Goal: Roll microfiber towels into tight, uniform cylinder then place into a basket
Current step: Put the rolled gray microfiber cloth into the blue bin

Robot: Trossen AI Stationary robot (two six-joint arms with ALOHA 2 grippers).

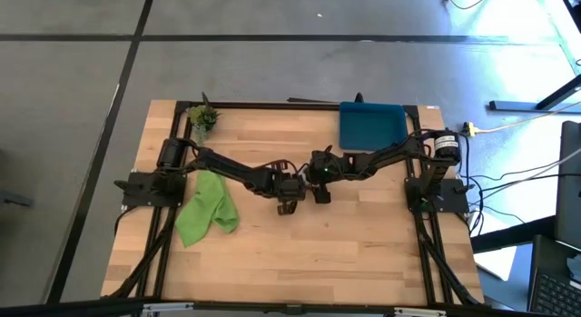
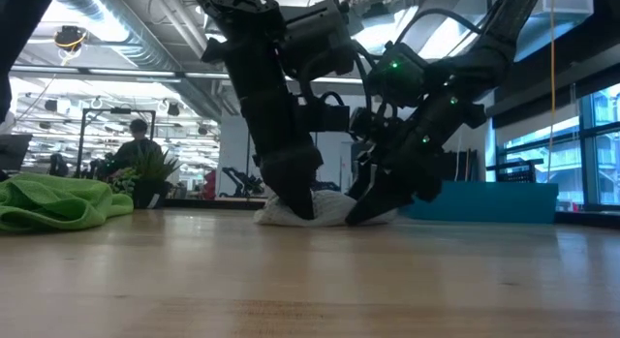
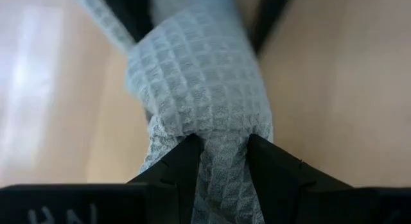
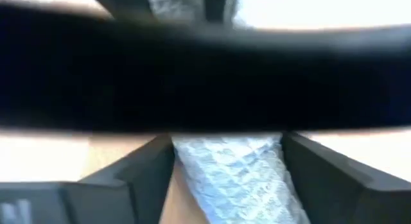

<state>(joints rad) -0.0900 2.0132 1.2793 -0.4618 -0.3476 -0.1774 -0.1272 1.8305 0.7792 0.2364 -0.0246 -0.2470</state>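
Observation:
The light grey microfiber towel (image 2: 327, 208) lies bunched in a low roll on the table's middle, between both grippers; in the high view the grippers hide it. My left gripper (image 3: 225, 144) is shut on it, slanting down from the left. My right gripper (image 4: 228, 144) comes down from the right with the towel filling the gap between its fingers. The lime green towel (image 1: 207, 208) lies crumpled on the table's left part. The dark-blue basket (image 1: 372, 124) stands at the far edge, right of centre. My left gripper pinches a gathered part of the grey towel (image 3: 221, 124) between its two fingers, squeezing the waffle cloth into a narrow neck. The fingers slant down from the table's left. The towel rests on the table. My right gripper has the towel's roll (image 4: 226, 163) between its two fingers, the cloth reaching both inner faces. It slants down from the table's right. The left arm's dark body crosses the view and hides the rest of the towel. The towel rests on the table.
A small potted plant (image 1: 202, 117) stands at the far left corner. The two arms meet closely at the table's middle (image 1: 305, 185). Bare wood (image 1: 345, 262) stretches along the near side. A person shows in the room behind (image 2: 139, 135).

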